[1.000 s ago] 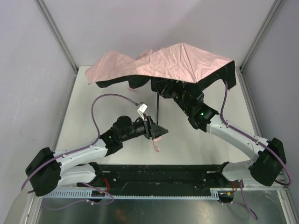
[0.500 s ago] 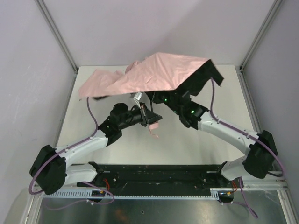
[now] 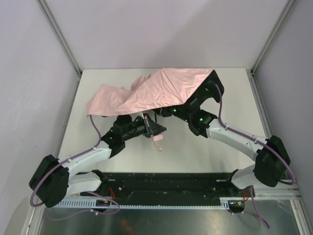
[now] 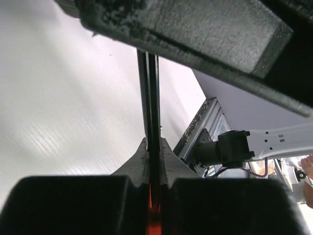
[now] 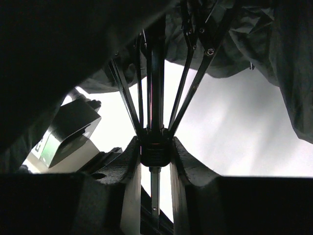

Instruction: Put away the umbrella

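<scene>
The umbrella (image 3: 161, 88) hangs half collapsed above the table (image 3: 220, 152) (canopy not flat yet), left gripper (image 4: 153, 147) pinching its shaft (image 4: 148, 83), right gripper (image 5: 155, 146) clamping the runner (image 5: 155, 155), so folding and stowing remain.

Looks like a robotics lab, more exactly a closed test cell. Walled at the back and both sides with plain pale lilac panels (image 3: 146, 29), joined at the corners by slim bare aluminium posts (image 3: 59, 36). Floored with a flat, plain white counter (image 3: 195, 156). Fitted with a pair of white-and-black jointed robot arms, the left arm (image 3: 83, 157) and the right arm (image 3: 234, 139), bolted side by side to a black metal base plate (image 3: 166, 182) at the near edge. Strung with loose purple cables (image 3: 94, 129) running along the arms. Edged in front by a white slotted cable duct (image 3: 78, 201) and a sheet of brushed grey metal (image 3: 161, 223).
</scene>
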Robot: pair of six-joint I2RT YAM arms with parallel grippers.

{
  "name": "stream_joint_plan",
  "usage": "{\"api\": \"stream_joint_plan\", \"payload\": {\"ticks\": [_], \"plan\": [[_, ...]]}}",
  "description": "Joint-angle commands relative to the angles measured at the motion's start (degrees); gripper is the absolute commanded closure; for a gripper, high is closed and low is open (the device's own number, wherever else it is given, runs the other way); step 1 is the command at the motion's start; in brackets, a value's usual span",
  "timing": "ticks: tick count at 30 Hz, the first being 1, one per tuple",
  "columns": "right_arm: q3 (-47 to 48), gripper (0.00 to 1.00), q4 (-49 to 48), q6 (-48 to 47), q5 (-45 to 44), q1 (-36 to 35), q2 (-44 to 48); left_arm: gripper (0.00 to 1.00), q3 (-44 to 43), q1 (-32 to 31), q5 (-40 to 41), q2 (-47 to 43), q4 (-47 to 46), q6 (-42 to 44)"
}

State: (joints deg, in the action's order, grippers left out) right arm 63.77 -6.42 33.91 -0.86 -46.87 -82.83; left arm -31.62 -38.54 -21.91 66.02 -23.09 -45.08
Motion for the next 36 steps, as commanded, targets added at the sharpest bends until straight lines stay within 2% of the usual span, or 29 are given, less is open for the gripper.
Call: {"api": "stream_joint_plan", "payload": {"ticks": [1,5,6,7,11,16,19,21,23,26,28,30,33,36], "plan": [[-0.39,1.0,-3.79,-1.83,2.55,3.42,4.56,0.97,1.05,-0.45,-2.6,-4.27,-8.91,2.06],[-6.03,1.0,-14.54,-10.1,0.19,2.34,7.18,0.35,2.49,-1.22,-4.58,-3.65,-9.04,0.66],[-6.73,1.0,-17.16,-10.98,1.84,3.6,7.3,0.26,3.43,-1.77,-4.6,-4.47,-9.06,0.85],[-7.08,1.0,-19.21,-11.24,3.55,5.37,7.36,0.22,4.69,-2.31,-4.71,-5.67,-9.07,1.17],[-7.41,1.0,-28.19,-13.38,13.3,13.26,6.69,0.17,11.25,-3.52,-6.26,-14.61,-9.04,2.35],[-7.43,1.0,-35.24,-13.78,25.46,23.9,4.6,0.21,18.29,-4.52,-14.66,-32.06,-8.99,4.02],[-7.47,1.0,-40.83,-10.72,34.07,29.69,2.18,0.2,19.09,-4.61,-19.04,-42.46,-8.55,3.34],[-7.7,1.0,-44.42,-9.85,40.89,31.66,1.21,0.2,16.49,-4.61,-18.82,-46.9,-7.36,2.43],[-8.38,1.0,-46.2,-10.3,45.28,32.48,1.25,0.16,10.08,-4.57,-12.95,-48.72,-0.83,3.02],[-9.72,1.0,-46.17,-11.44,48.61,32.78,2.6,0.03,-4.68,-4.53,3.01,-46.2,16.0,4.93],[-10.62,1.0,-46.04,-11.64,49.67,32.76,3.44,0.01,-12.35,-4.46,14.04,-43.2,26.15,5.2],[-11.22,1.0,-46.23,-11.23,50.59,32.62,4.01,0.01,-16.25,-4.46,22.23,-40.76,31.22,4.37],[-11.66,1.0,-45.87,-11.21,52.12,31.8,4.63,0.01,-17.55,-4.5,27.02,-37.99,32.51,3.14],[-11.73,1.0,-43.32,-13.17,52.48,30.41,5.73,0.0,-18.63,-4.45,25.58,-34.96,31.74,5.01]]}}
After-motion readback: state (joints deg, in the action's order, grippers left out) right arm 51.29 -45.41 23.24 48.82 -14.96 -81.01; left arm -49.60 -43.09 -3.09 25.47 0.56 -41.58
